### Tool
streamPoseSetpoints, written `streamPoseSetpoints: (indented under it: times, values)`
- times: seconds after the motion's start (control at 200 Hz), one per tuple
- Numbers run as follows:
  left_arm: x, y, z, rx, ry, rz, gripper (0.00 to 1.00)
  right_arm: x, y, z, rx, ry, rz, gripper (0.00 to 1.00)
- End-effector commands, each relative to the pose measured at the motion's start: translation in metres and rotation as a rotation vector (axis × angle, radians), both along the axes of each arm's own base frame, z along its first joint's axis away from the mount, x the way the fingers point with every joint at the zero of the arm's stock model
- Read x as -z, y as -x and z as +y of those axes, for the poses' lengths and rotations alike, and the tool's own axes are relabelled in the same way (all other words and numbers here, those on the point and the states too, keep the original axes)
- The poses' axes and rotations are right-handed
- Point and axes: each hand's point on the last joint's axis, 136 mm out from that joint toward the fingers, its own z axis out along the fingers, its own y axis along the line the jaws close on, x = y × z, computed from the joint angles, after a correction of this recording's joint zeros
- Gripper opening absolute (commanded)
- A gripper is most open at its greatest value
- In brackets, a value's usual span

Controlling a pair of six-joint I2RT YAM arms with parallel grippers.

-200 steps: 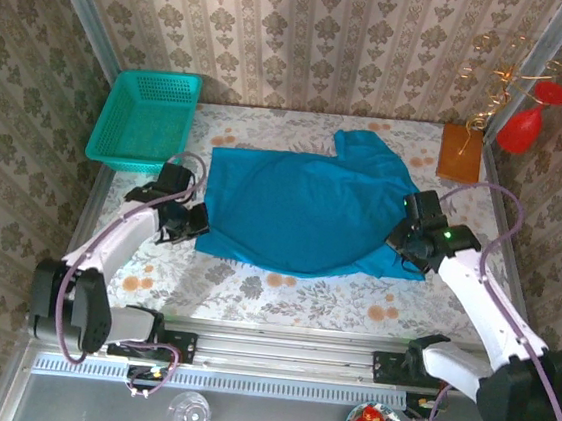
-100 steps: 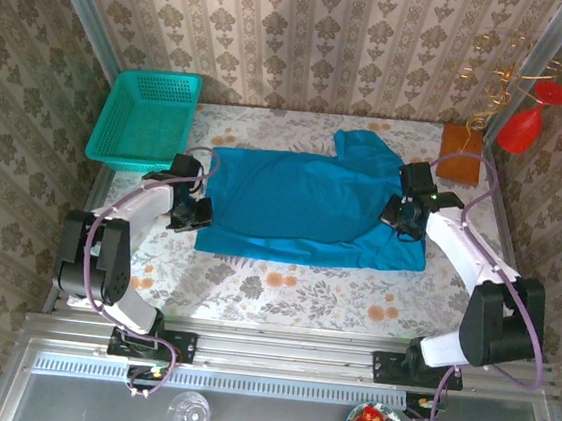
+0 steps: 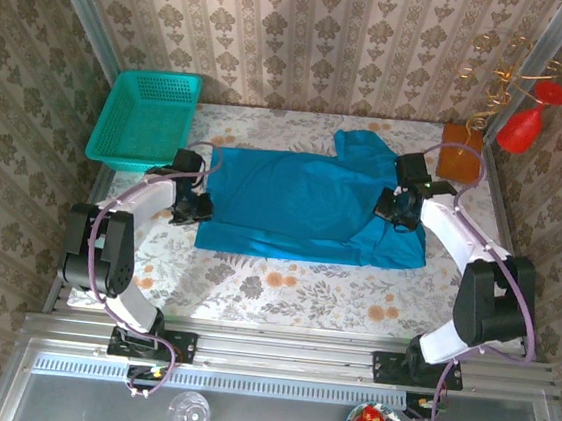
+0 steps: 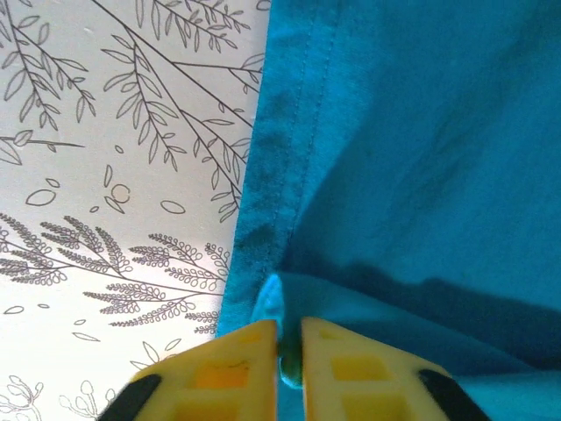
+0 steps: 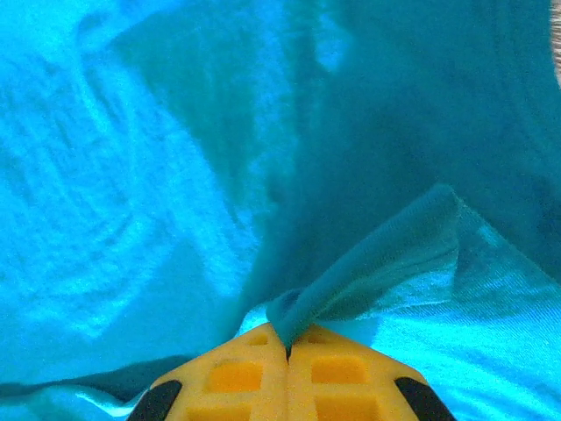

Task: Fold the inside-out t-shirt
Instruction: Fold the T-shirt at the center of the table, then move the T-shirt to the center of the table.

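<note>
Table: flat rectangular table [image 3: 283, 291] under a pale cloth printed with flowers and leaves; it carries everything listed below.
Garment: plain blue-teal, soft cloth, short-sleeved inside-out t-shirt [image 3: 302, 203], lying flat mid-table as a wide band running left to right, with one sleeve lobe jutting toward the far edge on the right.
Progress (judged): an early fold along the length looks to be laid. The near edge is straight, and the left wrist view shows one stitched layer [image 4: 394, 132] lying over another. The cloth is mostly smooth.
Remaining (judged): the jutting sleeve is not tucked in, no crosswise fold is made, and the band is far wider than a finished packet, so most of the folding is not yet done.
Container: rigid teal plastic mesh basket [image 3: 145, 116], at the far left corner, just beside the shirt's left end and holding no cloth.
Left pincer: left pincer [image 3: 193, 206] [image 4: 289, 329], at the shirt's left edge. Its yellow fingers stand close together with a small ridge of the hem between them; the grip reads as light.
Right pincer: right pincer [image 3: 394, 207] [image 5: 287, 338], over the right part of the shirt, near the sleeve. Its fingers are pressed together on a raised peak of cloth, which lifts into a small tent.
</note>
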Motion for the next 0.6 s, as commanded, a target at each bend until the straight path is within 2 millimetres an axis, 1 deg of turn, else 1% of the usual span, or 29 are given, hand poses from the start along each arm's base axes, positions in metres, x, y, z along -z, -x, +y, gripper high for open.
streamPoseSetpoints:
  times: [0.0, 0.04, 0.095, 0.125, 0.18, 0.25, 0.29, 0.355, 0.45, 0.54, 0.595]
  values:
    - [-0.020, -0.007, 0.004, 0.014, -0.037, -0.054, 0.19, -0.003, -0.017, 0.015, -0.089, -0.047, -0.008, 0.01]
    - [-0.025, -0.006, 0.003, 0.021, -0.049, -0.068, 0.21, -0.001, -0.020, 0.017, -0.109, -0.049, 0.001, 0.03]
    - [-0.032, -0.004, 0.001, 0.031, -0.050, -0.083, 0.22, 0.002, -0.023, 0.018, -0.124, -0.043, 0.019, 0.09]
    - [-0.035, -0.003, -0.001, 0.036, -0.050, -0.090, 0.23, 0.002, -0.026, 0.018, -0.131, -0.038, 0.023, 0.14]
    - [-0.040, 0.000, -0.005, 0.048, -0.049, -0.098, 0.23, 0.001, -0.026, 0.016, -0.135, -0.031, 0.036, 0.29]
    - [-0.041, 0.007, -0.011, 0.066, -0.040, -0.096, 0.23, -0.004, -0.024, 0.012, -0.126, -0.029, 0.032, 0.38]
    - [-0.041, 0.011, -0.017, 0.076, -0.022, -0.097, 0.23, -0.008, -0.021, 0.010, -0.119, -0.031, 0.021, 0.46]
    - [-0.036, 0.019, -0.025, 0.090, 0.009, -0.082, 0.21, -0.014, -0.014, 0.004, -0.105, -0.039, 0.003, 0.55]
    - [-0.023, 0.032, -0.036, 0.097, 0.062, -0.048, 0.14, -0.018, 0.001, -0.008, -0.067, -0.060, -0.008, 0.62]
    - [-0.009, 0.041, -0.048, 0.109, 0.104, -0.019, 0.06, -0.012, 0.015, -0.021, -0.023, -0.097, -0.007, 0.68]
    - [0.001, 0.044, -0.052, 0.109, 0.125, 0.000, 0.02, -0.004, 0.021, -0.025, -0.004, -0.138, 0.002, 0.72]
